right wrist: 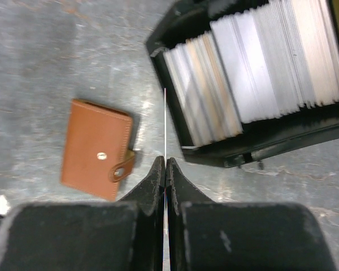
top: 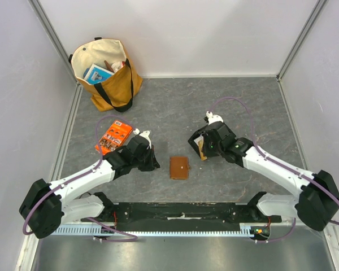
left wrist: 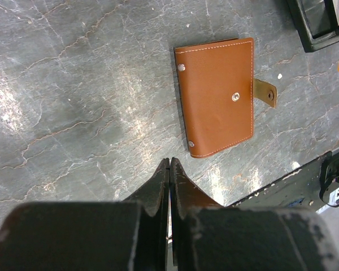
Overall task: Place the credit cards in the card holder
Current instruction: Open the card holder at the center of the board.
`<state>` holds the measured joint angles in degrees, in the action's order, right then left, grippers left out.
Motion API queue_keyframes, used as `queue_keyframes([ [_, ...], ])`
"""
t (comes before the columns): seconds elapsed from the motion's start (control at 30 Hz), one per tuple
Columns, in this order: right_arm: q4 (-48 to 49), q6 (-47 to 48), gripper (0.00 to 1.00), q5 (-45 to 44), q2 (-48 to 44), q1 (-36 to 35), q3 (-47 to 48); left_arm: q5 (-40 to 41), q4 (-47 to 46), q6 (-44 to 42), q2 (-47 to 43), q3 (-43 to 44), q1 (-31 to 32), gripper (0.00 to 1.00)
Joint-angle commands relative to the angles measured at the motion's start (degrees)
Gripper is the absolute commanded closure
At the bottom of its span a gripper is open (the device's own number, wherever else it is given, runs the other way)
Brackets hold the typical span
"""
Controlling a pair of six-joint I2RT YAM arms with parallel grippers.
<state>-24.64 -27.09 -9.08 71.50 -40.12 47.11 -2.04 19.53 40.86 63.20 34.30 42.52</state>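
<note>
The card holder, a tan-brown leather wallet, lies closed and flat on the grey table between the two arms, its strap loose beside the snap. My right gripper is shut on one credit card, seen edge-on as a thin white line rising from between the fingertips. It hangs just left of a black tray packed with several upright credit cards. My left gripper is shut with nothing in it, hovering just short of the wallet's near edge.
An orange printed packet lies behind the left arm. A tan tote bag stands at the back left corner. White walls enclose the table on three sides. The black tray's corner shows beyond the wallet.
</note>
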Motion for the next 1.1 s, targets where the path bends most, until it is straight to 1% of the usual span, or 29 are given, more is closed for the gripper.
queue_keyframes([
  [0.0, 3.81, -6.73, 1.00, 2.94, -3.48, -3.90, 0.52, -0.07, -1.78, -0.87, -0.18, -0.03, 0.10, 0.97],
  [0.07, 3.90, -9.46, 1.00, 0.39, -2.25, -7.24, 1.31, 0.02, -1.86, -0.52, -0.09, -0.03, 0.10, 0.98],
  [0.2, 5.04, -13.77, 1.00, -2.07, 1.87, -11.11, 1.32, 0.72, -1.34, -0.17, -0.71, -0.12, 0.10, 0.98],
  [0.4, 7.94, -15.89, 1.00, -3.13, 6.18, -14.63, 1.14, 0.99, -0.20, -0.61, -0.71, -0.12, 0.11, 0.98],
  [0.5, 7.16, -15.89, 1.00, -4.62, 7.94, -15.25, 1.49, 0.81, -0.11, -0.61, -0.27, -0.03, 0.10, 0.98],
  [0.7, 0.92, -14.83, 1.00, -10.78, 7.86, -15.34, 1.67, -0.06, -0.37, -1.22, 0.17, 0.50, 0.10, 0.98],
  [0.87, 0.65, -14.74, 1.00, -11.13, 6.72, -15.25, -0.09, -1.82, -1.68, -2.19, 1.57, 0.94, 0.10, 0.98],
  [1.07, 1.53, -16.32, 1.00, -10.69, 8.56, -15.25, -0.44, -4.46, -4.58, -2.37, 5.52, 1.64, 0.11, 0.98],
])
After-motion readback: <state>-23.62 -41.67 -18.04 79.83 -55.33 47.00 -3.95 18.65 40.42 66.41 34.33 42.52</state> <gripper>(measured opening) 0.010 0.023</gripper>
